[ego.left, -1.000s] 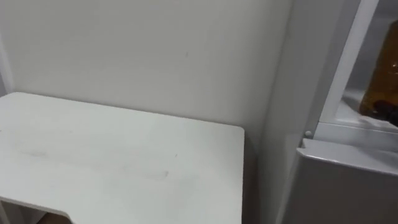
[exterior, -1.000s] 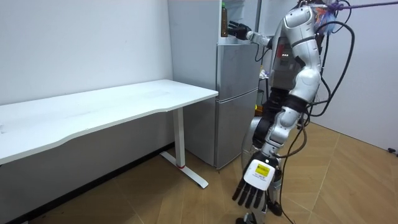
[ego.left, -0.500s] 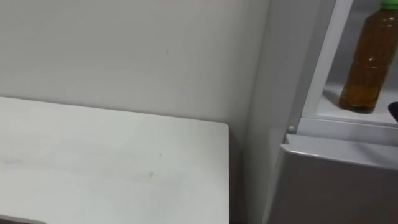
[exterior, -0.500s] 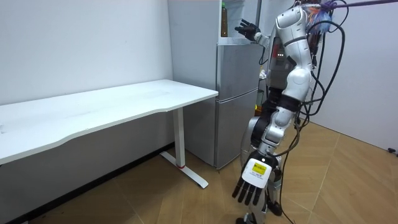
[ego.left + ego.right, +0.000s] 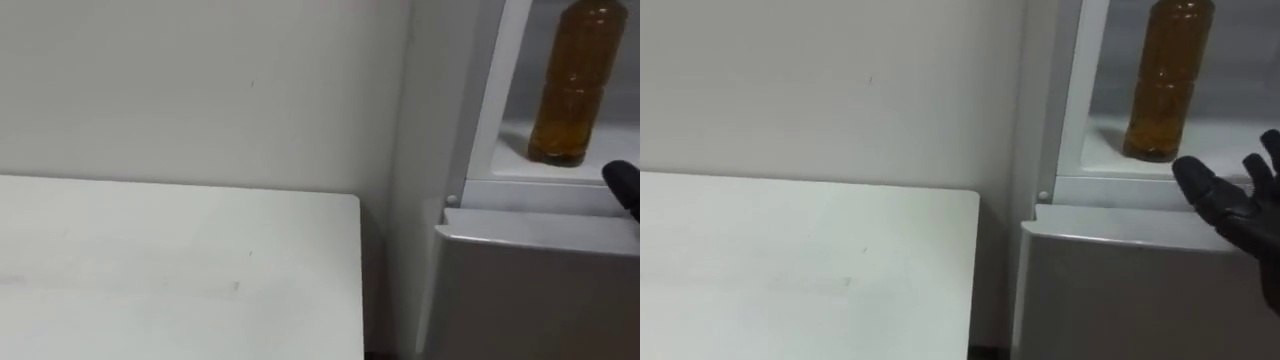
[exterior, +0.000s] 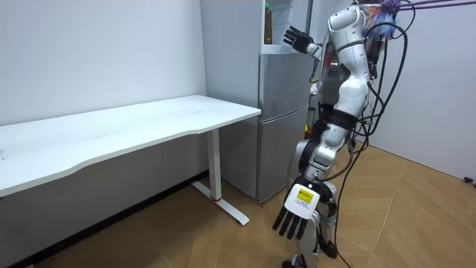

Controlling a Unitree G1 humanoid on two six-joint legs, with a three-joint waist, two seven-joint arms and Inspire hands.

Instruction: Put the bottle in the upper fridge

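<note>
An amber bottle stands upright on the white shelf of the upper fridge compartment, with nothing touching it. My right hand hovers open just outside the compartment, to the right of the bottle and a little below it, fingers spread. In the room view that right hand is raised before the open upper fridge. My left hand hangs low at my side with straight fingers. I stand facing the fridge.
The grey lower fridge door is shut beneath the compartment. A white table stands against the wall left of the fridge, with a narrow gap between them. Wooden floor lies behind me.
My right hand has drawn back from the bottle and out of the compartment, still open. The bottle stays on the shelf. My head view has shifted right and slightly down.
</note>
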